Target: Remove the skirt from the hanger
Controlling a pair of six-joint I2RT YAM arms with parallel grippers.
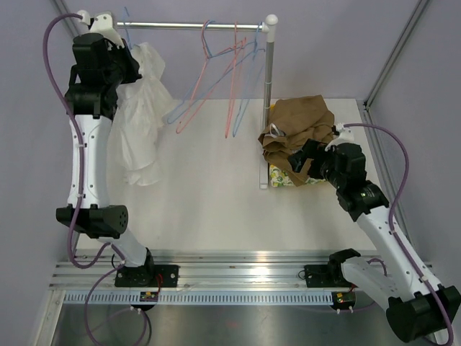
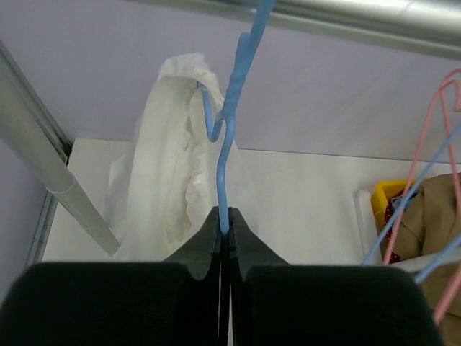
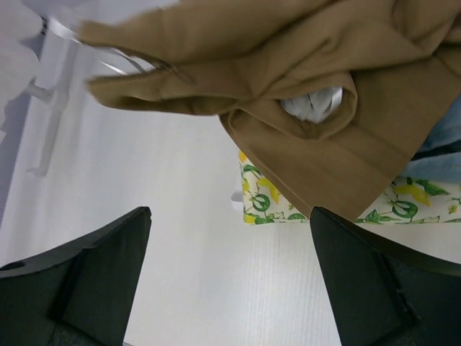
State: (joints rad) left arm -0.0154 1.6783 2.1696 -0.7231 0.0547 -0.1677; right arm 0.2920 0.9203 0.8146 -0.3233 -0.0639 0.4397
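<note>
A white skirt (image 1: 140,122) hangs on a blue hanger (image 1: 128,32) at the left end of the rail (image 1: 194,26). My left gripper (image 1: 126,54) is raised to the rail. In the left wrist view it (image 2: 225,216) is shut on the blue hanger's wire (image 2: 225,158) below the hook, with the skirt (image 2: 169,187) draped just beyond and to the left. My right gripper (image 1: 299,160) is open and empty, well above the table beside a brown garment (image 1: 299,126). In the right wrist view it (image 3: 230,216) holds nothing.
Several empty pink and blue hangers (image 1: 216,79) hang mid-rail. The rail's upright post (image 1: 268,94) stands at the right. The brown garment (image 3: 288,72) lies on a leaf-patterned yellow cloth (image 3: 274,205). Frame posts stand at the corners.
</note>
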